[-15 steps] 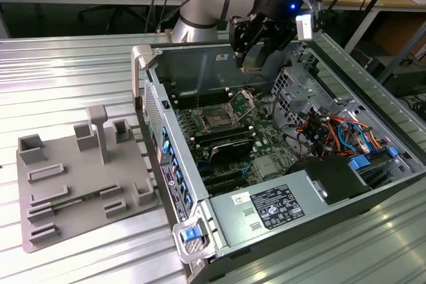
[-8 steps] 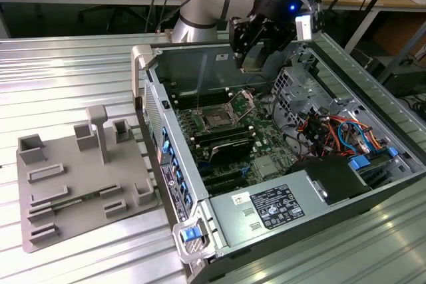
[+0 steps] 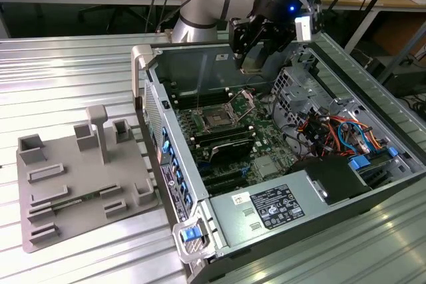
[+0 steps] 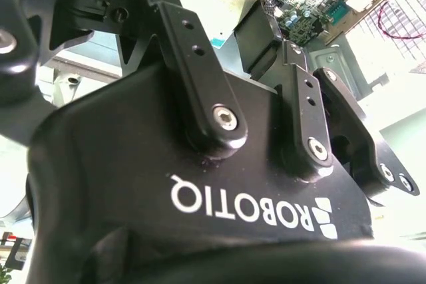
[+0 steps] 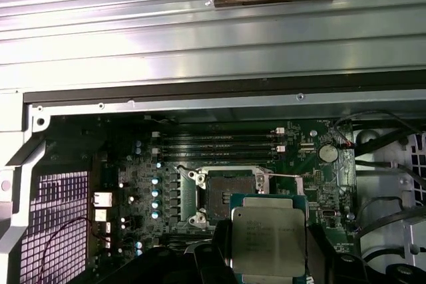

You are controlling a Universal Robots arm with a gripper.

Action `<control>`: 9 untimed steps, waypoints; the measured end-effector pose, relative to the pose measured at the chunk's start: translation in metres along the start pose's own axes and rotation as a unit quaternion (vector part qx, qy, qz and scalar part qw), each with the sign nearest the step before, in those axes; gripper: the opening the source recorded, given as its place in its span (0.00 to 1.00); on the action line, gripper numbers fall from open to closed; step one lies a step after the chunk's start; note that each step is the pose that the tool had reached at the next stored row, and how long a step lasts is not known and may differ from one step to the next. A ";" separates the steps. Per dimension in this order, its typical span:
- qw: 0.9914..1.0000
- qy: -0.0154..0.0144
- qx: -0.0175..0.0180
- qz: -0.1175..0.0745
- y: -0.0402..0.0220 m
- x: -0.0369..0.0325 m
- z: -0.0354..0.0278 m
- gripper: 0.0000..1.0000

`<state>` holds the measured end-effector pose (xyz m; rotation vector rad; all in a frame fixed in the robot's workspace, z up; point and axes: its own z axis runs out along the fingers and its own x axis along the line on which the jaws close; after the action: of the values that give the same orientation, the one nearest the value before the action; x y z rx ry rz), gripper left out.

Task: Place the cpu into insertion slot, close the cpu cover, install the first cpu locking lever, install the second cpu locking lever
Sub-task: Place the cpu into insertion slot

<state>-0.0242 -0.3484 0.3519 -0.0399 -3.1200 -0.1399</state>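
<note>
First wrist view: gripper (image 5: 267,269) state?
— Narrowed onto the cpu (image 5: 268,237), fingers (image 5: 212,257) on two opposite edges, metal top facing the camera.
Chip seated?
— No. The insertion slot (image 5: 229,194) is bare; the cpu hangs above the board, apart from it.
Which way from the gripper?
— Exterior view: the insertion slot (image 3: 218,121) sits lower than the gripper (image 3: 255,54), toward the exterior view's left. My read: down and across.
Cover?
— The cpu cover (image 3: 243,101) is tipped up, open, beside the slot.

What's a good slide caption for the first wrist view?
Gripper holds the cpu over the motherboard, near its open socket.
</note>
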 end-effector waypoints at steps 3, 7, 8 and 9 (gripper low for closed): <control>1.000 0.000 0.000 0.000 -0.0001 0.0000 0.0007 0.55; 1.000 0.000 0.000 0.000 -0.0001 0.0000 0.0014 0.55; 1.000 0.000 0.000 0.000 -0.0001 0.0000 0.0015 0.55; 1.000 0.000 0.000 0.000 -0.0002 0.0000 0.0017 0.55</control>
<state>-0.0242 -0.3484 0.3502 -0.0400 -3.1200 -0.1400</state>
